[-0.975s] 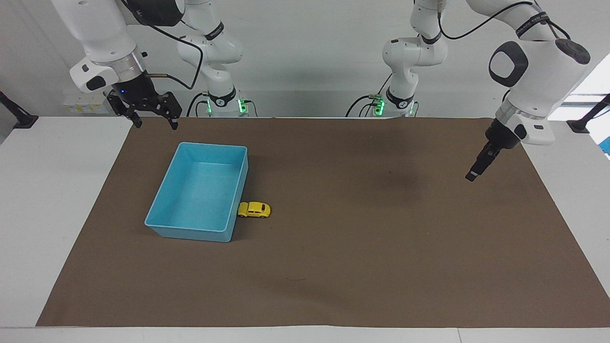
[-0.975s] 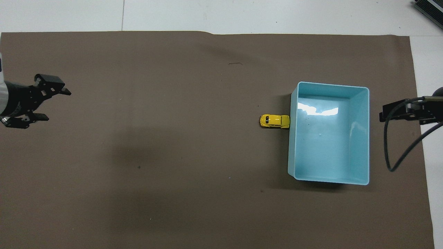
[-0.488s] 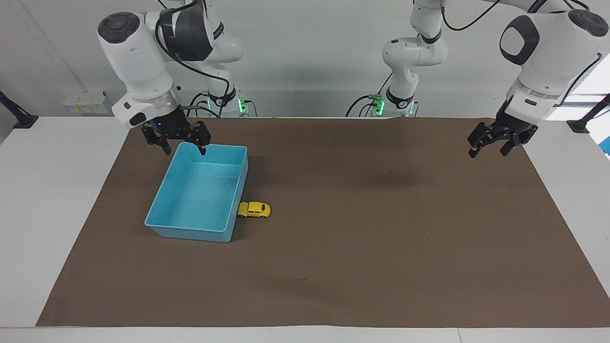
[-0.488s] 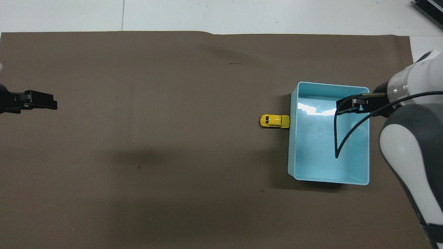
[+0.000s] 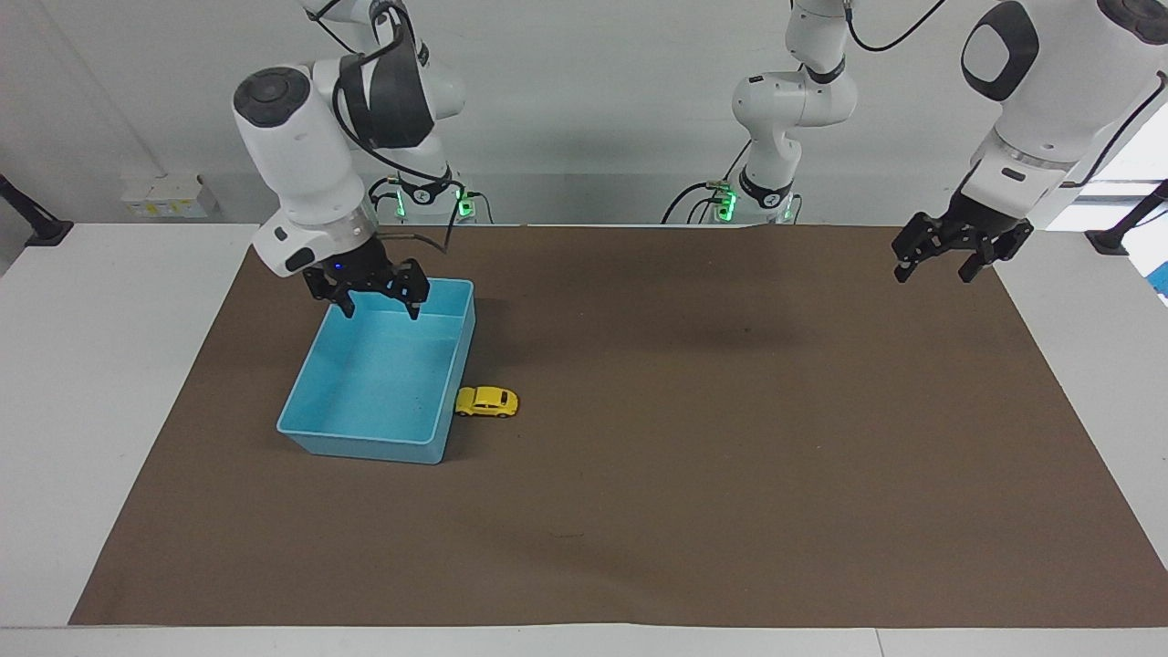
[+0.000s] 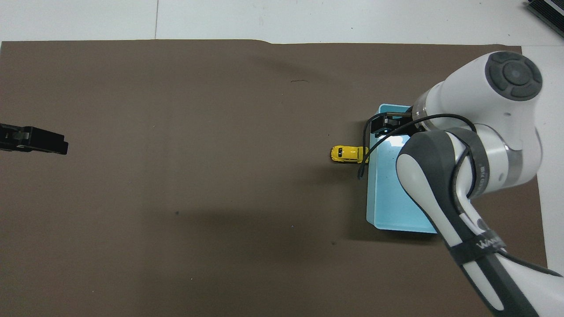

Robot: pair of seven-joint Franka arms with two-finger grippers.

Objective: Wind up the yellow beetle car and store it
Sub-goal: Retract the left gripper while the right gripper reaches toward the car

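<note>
Facing view: mounted high across the bench (image 5: 55,383), looking back at both arm bases, wide enough to take in the bench edge by the robots. Overhead view: high above the robots' edge, looking steeply down, tighter. Shared: brown mat (image 5: 730,438), half a turn apart.

- A light blue bin (image 5: 379,379) (image 6: 387,211), rectangular and open-topped, sits on the mat toward the right arm's end of the table; nothing lies inside it.
- A brown mat (image 5: 730,438) (image 6: 176,176) covers most of the white table (image 5: 100,365) (image 6: 308,20).
- A small dark mark (image 6: 299,81) shows on the mat, farther from the robots than the bin.
</note>
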